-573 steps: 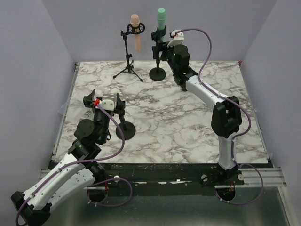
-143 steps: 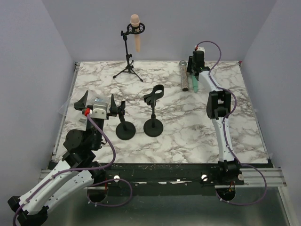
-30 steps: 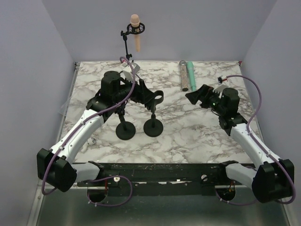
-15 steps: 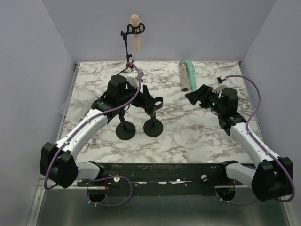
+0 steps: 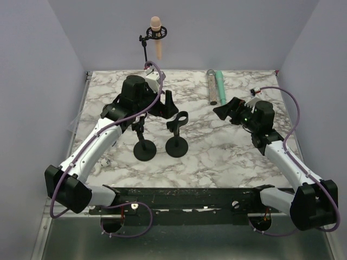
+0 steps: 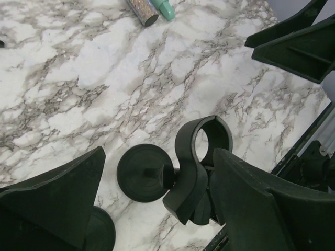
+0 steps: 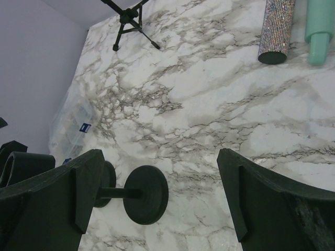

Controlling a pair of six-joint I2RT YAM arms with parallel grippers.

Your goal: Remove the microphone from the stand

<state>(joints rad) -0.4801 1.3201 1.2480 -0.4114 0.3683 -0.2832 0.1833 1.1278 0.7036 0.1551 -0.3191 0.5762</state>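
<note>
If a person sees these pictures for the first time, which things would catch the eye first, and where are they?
Most striking is the pink microphone, standing in a tripod stand at the far edge, the only one mounted. A glittery silver microphone and a mint green microphone lie side by side at the back right. In the middle, the open left gripper hangs over an empty clip stand.

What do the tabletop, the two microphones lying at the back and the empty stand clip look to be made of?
Tabletop: white with grey veins, looks like marble, though it may be a printed laminate.
Silver microphone: a glittery, sequin-like covering with sparkling speckles.
Green microphone: smooth matte mint plastic, judging by its even colour.
Stand clip: probably matte black moulded plastic, with soft highlights.
</note>
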